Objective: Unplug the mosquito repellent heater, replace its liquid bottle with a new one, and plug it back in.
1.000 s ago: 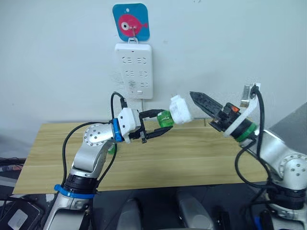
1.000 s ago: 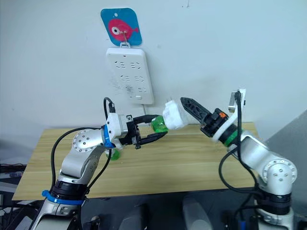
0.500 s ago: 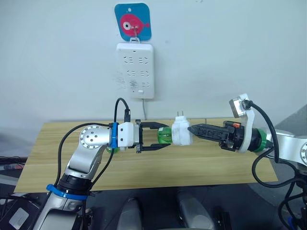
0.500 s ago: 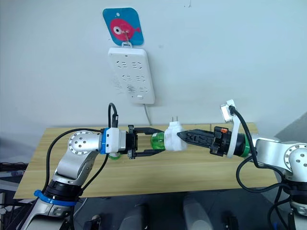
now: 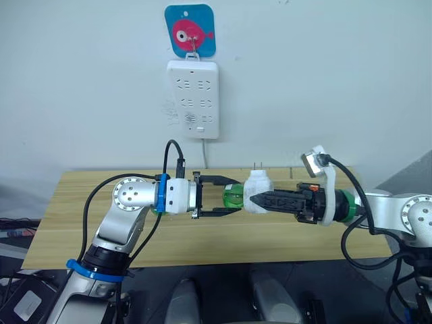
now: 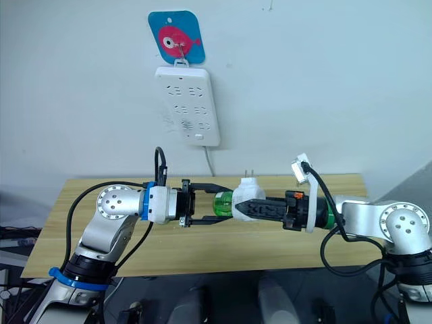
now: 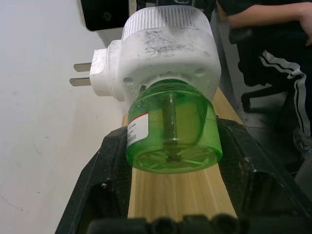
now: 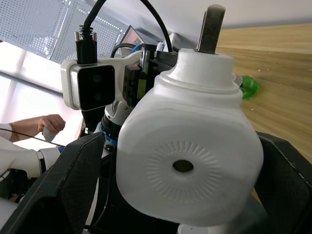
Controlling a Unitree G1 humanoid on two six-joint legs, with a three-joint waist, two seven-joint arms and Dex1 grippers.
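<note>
Left wrist view: translucent green liquid bottle screwed into the small rounded white plastic mosquito repellent heater, two metal prongs projecting sideways; the left gripper's black fingers are closed on either side of the bottle, holding it. A seated person's dark trouser leg appears behind.

Right wrist view: heater's round top hole faces the camera; the right gripper is clenched on the heater body, black fingers pressed to both flanks. A second green bottle lies on the wood beyond; a person's hand shows farther off.

Eye views: heater held in the air over the light wooden table, between the two grippers, prongs up. Behind, on the pale wall, a long white multi-socket power strip hangs from a blue square hook plate bearing a pink fish.
</note>
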